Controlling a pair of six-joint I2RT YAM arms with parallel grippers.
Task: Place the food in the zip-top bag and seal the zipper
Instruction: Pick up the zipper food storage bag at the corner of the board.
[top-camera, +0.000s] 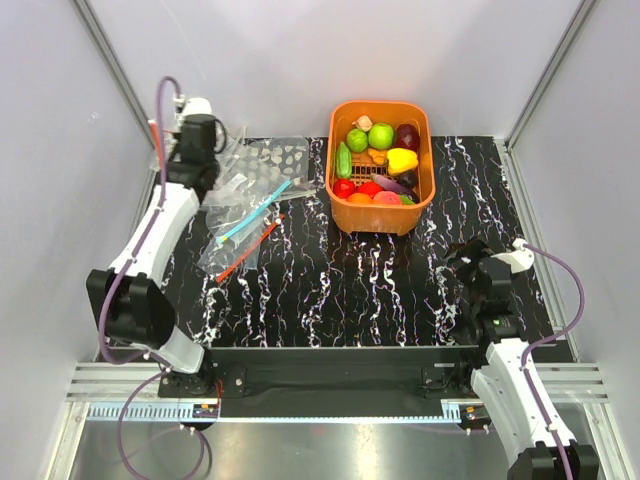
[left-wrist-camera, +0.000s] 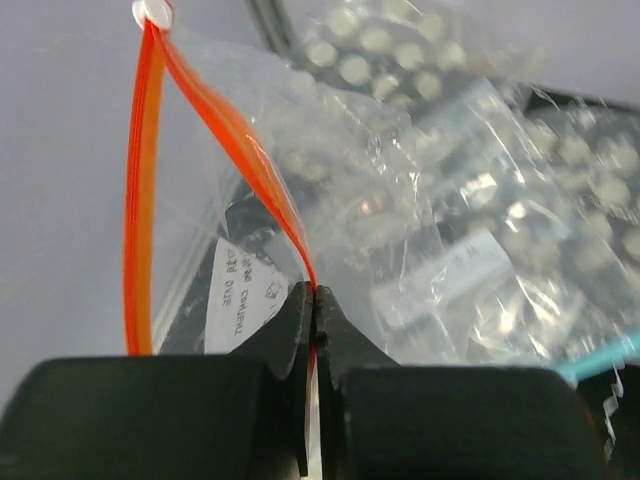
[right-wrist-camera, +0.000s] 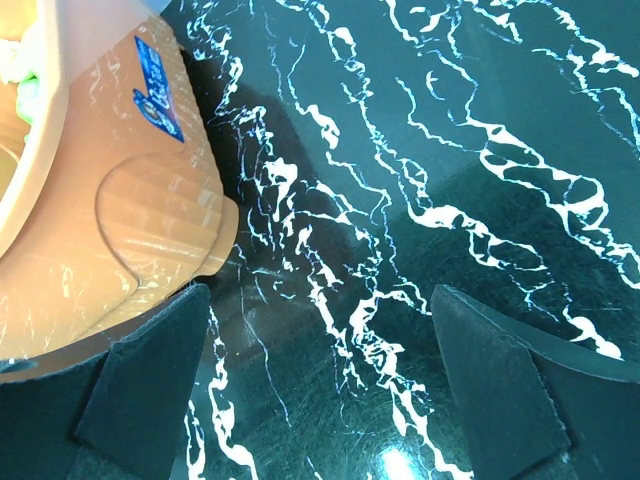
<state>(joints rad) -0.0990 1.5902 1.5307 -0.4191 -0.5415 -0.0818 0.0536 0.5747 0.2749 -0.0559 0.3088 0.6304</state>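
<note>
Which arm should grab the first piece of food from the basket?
Right. The right gripper is open and empty, close to the basket holding the food. The left gripper is shut on the zipper of the clear bag, far from the basket.

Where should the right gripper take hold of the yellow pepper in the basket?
Probably across its rounded body, coming straight down from above. The yellow pepper lies uncovered on top of the pile, and the orange basket walls and the packed food around it block any sideways approach. The right gripper is already open.
</note>
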